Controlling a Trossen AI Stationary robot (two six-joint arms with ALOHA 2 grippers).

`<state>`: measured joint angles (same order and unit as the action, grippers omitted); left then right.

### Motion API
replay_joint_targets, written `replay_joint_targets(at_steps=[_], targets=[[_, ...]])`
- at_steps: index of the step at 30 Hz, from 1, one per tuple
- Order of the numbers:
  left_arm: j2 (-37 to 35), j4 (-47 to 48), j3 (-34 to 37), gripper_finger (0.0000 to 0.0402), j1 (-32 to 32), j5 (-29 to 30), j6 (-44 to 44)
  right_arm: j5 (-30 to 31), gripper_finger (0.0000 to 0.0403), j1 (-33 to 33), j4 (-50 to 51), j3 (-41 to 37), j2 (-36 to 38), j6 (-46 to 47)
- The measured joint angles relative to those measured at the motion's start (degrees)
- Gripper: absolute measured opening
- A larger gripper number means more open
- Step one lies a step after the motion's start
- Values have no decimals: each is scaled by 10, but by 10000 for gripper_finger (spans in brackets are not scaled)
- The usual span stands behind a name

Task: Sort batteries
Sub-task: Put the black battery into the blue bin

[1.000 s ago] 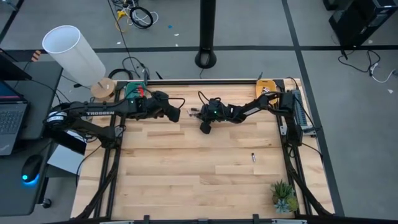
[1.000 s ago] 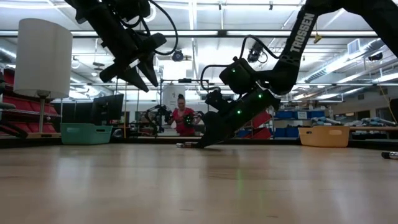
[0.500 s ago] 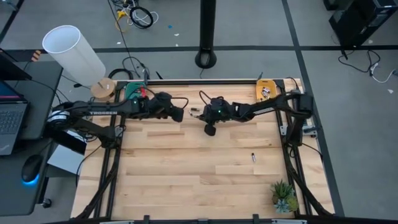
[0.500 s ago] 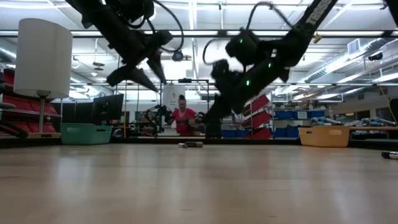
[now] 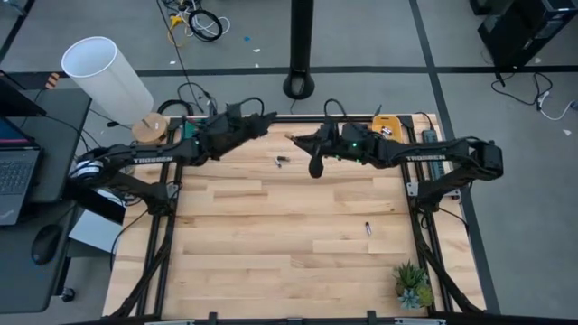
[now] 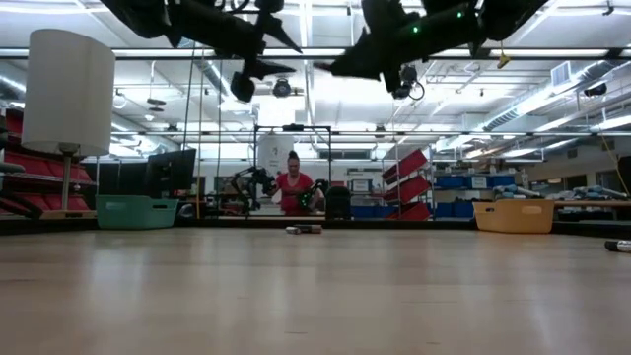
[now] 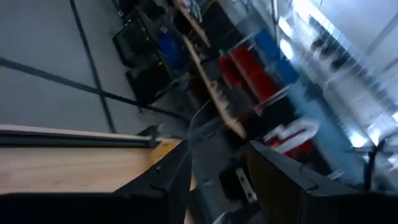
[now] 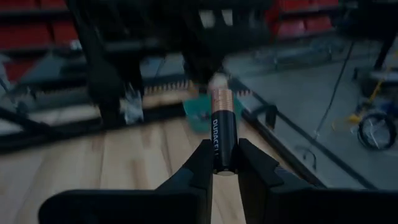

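So a black-and-copper battery (image 8: 224, 130) is pinched upright in the right gripper (image 5: 293, 138) near the top centre of the high view, lifted off the table, probably for carrying to a tray. Loose batteries (image 5: 281, 162) are left below it and one (image 5: 368, 227) lower right. Further left, the left gripper (image 5: 266, 119) is held open and empty near the teal tray (image 5: 189, 127), looks like it's moving.

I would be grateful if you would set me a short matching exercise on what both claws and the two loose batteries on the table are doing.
Things:
1. right claw
2. left claw
3. battery near the table's far edge
4. battery toward the plant

States:
A. open, holding nothing
B. lies between the two arms
C. shut on a copper-topped battery
D. lies alone, right of mid-table

Pairs: 1-C, 2-A, 3-B, 4-D
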<state>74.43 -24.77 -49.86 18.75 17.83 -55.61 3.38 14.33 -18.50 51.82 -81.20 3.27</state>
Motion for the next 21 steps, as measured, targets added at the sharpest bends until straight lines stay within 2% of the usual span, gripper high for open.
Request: replay_joint_targets(at_steps=[3,7,14,21], targets=[[30,-52,-1,165,0,-5,-34,0,51,-1,-29,1,2,2],[80,-108,-19,165,-9,-21,-51,0,51,0,-14,15,-17,3],[128,-118,-59,165,-23,-41,-23,15,52,1,-3,30,-31,21],[129,-109,-61,165,-27,-11,13,20,52,4,-3,31,-27,16]])
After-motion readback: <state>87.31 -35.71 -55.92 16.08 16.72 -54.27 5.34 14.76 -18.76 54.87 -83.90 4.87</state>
